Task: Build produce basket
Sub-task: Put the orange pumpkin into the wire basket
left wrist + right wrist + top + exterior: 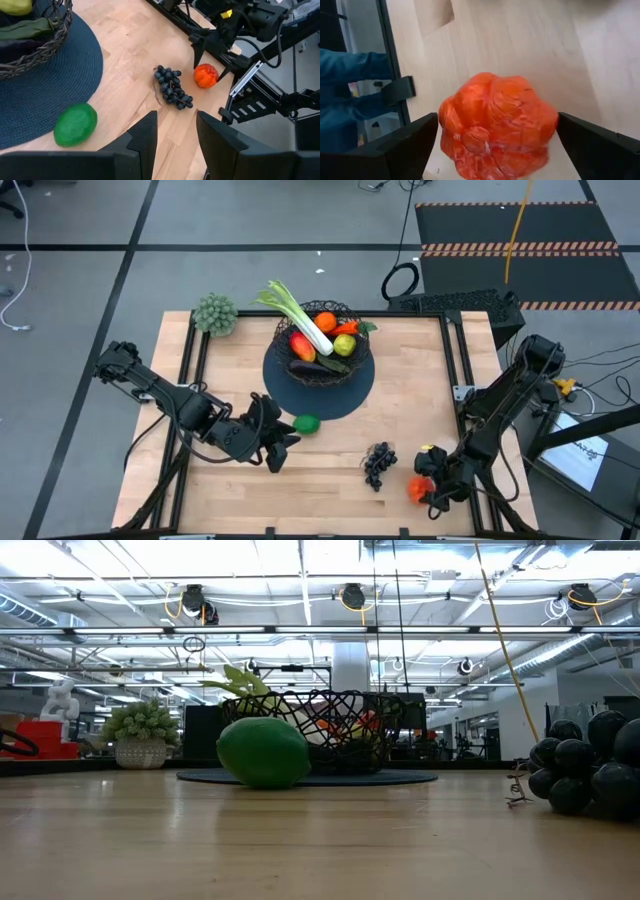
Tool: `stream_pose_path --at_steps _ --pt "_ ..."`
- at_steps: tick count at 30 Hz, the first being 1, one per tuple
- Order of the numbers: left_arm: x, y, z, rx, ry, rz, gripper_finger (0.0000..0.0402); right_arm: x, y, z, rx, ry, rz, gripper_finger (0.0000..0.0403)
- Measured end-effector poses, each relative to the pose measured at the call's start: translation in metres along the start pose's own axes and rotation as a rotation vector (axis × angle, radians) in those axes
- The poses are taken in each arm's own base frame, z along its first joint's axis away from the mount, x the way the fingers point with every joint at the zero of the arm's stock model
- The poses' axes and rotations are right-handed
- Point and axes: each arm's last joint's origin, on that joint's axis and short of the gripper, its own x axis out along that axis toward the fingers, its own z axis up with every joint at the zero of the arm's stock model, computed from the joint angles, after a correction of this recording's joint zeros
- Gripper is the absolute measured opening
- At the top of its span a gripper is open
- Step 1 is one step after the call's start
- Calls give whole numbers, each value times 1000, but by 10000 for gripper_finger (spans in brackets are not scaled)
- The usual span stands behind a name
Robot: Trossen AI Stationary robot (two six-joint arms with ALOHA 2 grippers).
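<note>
A ribbed red tomato (pixel 497 125) fills the right wrist view, sitting between the right gripper (pixel 432 487)'s wide-spread jaws, which stand either side of it with no visible contact. In the high view it lies near the bench (pixel 330 470)'s front right corner, well away from the basket (pixel 319 343), which rests on a dark round mat (pixel 345 395) toward the back.

The step in hand appears to be seizing the tomato. Done well, that likely means centring the jaws on its widest part, closing gently so the lumpy surface does not squirt sideways, then lifting clear of the dark grapes (pixel 379 464), which lie between tomato and basket. The basket already holds a leek (pixel 297 311), an orange, a lemon and other produce, so a low release into a gap beside the leek should stop anything rolling out.

The left gripper (pixel 276 444) hovers near the front left of the mat, jaws moderately apart and empty, close to a lime (pixel 306 423) at the mat's front edge.

Both wrist views show the tomato's position at the jaws. The low view misses the tomato altogether but shows lime and grapes resting flat on the bench. A fuzzy green clump (pixel 215 313) sits left of the basket.
</note>
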Motion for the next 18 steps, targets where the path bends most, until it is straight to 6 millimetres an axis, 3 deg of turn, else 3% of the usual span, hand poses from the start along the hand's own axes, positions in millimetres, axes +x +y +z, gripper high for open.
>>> stream_pose_path --at_steps 12,18 --pt "0 0 -1 27 15 -7 136 9 1 -1 29 2 -18 341" --pt "0 0 -1 19 16 -7 136 11 6 0 96 -13 48 336"
